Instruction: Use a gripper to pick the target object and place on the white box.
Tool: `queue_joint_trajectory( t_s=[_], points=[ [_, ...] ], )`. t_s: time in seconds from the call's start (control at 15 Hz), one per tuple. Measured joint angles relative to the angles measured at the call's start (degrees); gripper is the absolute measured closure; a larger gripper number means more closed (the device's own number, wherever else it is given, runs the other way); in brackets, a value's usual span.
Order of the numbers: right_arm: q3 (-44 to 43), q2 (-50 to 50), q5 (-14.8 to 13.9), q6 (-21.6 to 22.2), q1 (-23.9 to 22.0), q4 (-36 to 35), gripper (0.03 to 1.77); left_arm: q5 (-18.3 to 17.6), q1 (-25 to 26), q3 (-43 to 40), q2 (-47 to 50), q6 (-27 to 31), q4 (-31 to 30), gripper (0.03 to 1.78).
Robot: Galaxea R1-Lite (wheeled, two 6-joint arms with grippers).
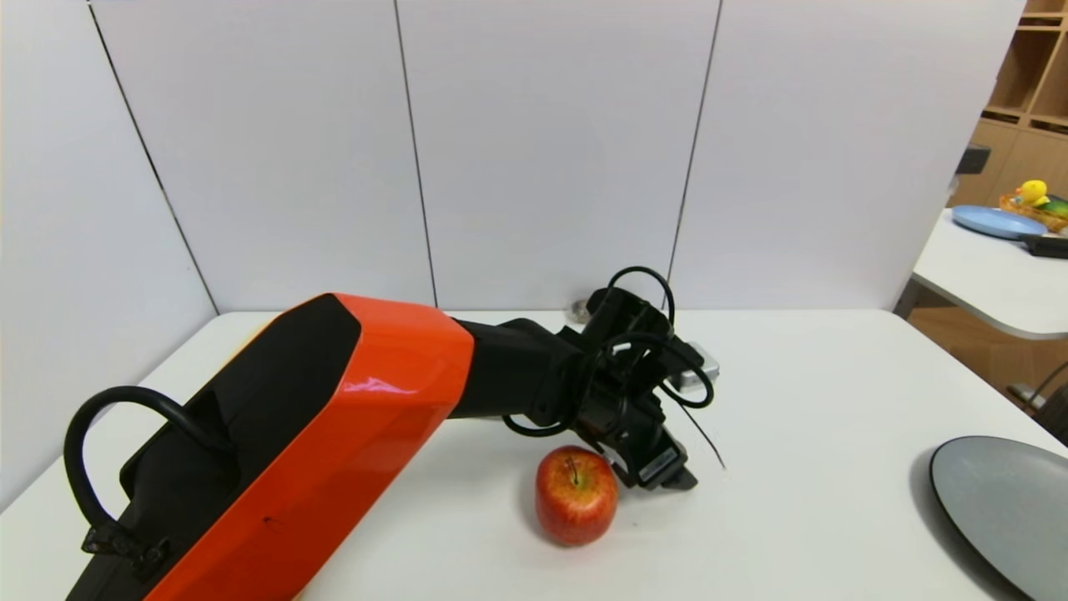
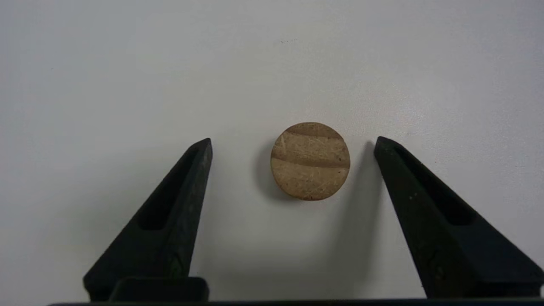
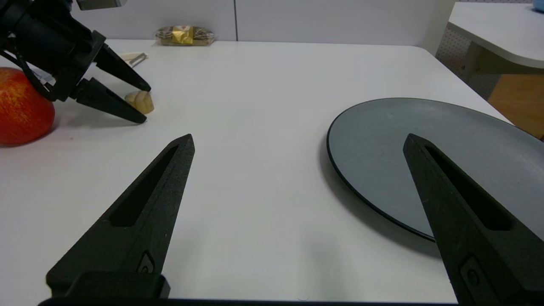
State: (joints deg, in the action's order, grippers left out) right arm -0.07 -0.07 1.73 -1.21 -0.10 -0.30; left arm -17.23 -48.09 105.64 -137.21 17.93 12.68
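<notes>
The target object [image 2: 310, 161], a small tan-brown cylinder with darker stripes, stands on end on the white table. My left gripper [image 2: 293, 142] points down over it, open. One finger stands on each side of the object, with a gap to each. The right wrist view shows the same: the left gripper [image 3: 145, 105] straddles the target object [image 3: 138, 101]. In the head view the left gripper [image 1: 667, 476] hides the object. My right gripper [image 3: 298, 138] hovers open and empty low over the table. The white box is out of view.
A red apple [image 1: 576, 497] sits right beside the left gripper, on its near-left side. A grey plate [image 1: 1010, 509] lies at the right front. A flat grey camera is fixed to the gripper. A wrapped snack [image 3: 185, 35] rests at the back wall.
</notes>
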Motion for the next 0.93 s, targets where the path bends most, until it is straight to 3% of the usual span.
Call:
queue_joint_trajectory(
  t_s=[0.33, 0.4, 0.6, 0.93],
  points=[
    [0.0, 0.0, 0.0, 0.0, 0.0, -0.02, 0.1, 0.02, -0.04, -0.24, 0.05, 0.0, 0.0, 1.09],
    [0.0, 0.0, 0.0, 0.0, 0.0, -0.02, 0.1, 0.0, -0.04, -0.24, 0.05, -0.02, -0.01, 1.3],
    [0.0, 0.0, 0.0, 0.0, 0.0, -0.02, 0.1, 0.02, -0.04, -0.35, 0.33, -0.02, 0.44, 1.3],
    [-0.02, 0.0, 0.02, 0.02, 0.0, 0.0, 0.1, -0.11, 1.62, -0.62, 4.35, 0.59, 6.3, 1.3]
  ],
)
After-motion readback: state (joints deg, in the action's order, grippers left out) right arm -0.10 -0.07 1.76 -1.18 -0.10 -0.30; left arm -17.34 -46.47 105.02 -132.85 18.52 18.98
